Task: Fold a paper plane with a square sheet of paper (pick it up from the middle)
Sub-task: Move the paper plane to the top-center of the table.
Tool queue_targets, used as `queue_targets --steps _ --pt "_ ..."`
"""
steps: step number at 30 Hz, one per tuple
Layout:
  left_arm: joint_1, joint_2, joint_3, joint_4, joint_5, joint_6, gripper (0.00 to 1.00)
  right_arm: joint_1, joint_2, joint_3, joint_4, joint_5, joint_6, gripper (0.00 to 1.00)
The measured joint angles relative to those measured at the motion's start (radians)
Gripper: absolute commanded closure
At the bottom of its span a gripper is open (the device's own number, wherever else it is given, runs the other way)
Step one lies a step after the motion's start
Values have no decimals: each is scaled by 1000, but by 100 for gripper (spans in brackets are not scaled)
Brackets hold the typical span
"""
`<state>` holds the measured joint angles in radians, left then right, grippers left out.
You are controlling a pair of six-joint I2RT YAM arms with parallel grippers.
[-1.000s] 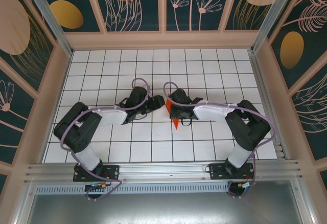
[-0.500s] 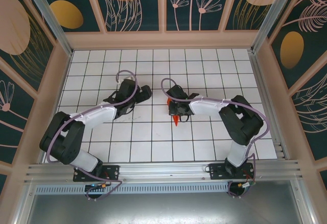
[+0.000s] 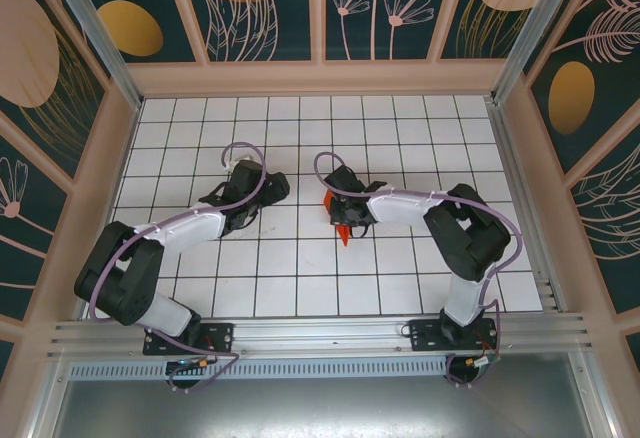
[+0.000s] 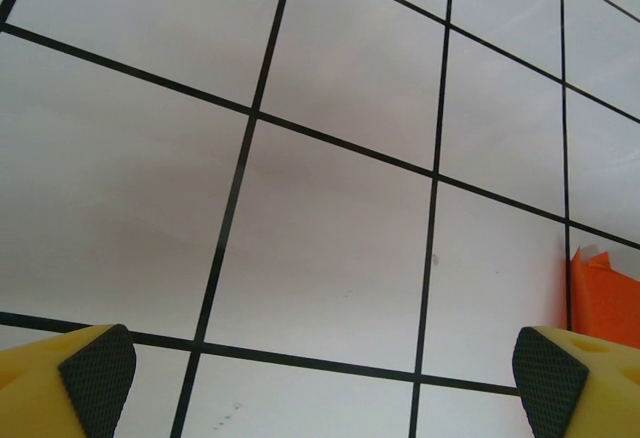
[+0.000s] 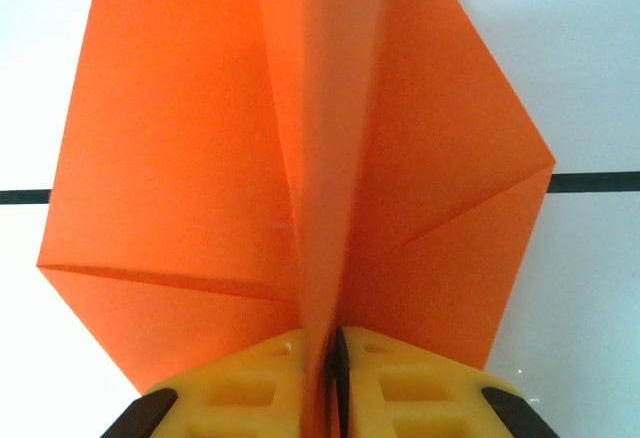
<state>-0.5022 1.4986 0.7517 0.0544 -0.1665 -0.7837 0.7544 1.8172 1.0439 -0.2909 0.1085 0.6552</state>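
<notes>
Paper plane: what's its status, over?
Right gripper shut on paper plane, at centre ridge. Left gripper open, off to the side above tiled table. No obstacle seen nearby.

White grid-tiled table (image 3: pixel 300 288), floral wall panels (image 3: pixel 262 8), aluminium rail (image 3: pixel 320 335)

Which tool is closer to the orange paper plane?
Right. The right tool pinches the paper plane by its middle fold; the left tool hangs open over bare tiles off to its left, apart from it.
</notes>
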Motion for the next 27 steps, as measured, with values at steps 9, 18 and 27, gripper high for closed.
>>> queue_targets --steps 9,18,27 --pt "0 -11 -16 0 -4 13 1 0 17 24 -18 7 10 92" --pt "7 -13 -19 -5 -17 24 1 -29 79 142 -68 49 -51 94" --pt "31 -32 -33 -11 -19 24 1 -191 240 410 -40 10 -213 92"
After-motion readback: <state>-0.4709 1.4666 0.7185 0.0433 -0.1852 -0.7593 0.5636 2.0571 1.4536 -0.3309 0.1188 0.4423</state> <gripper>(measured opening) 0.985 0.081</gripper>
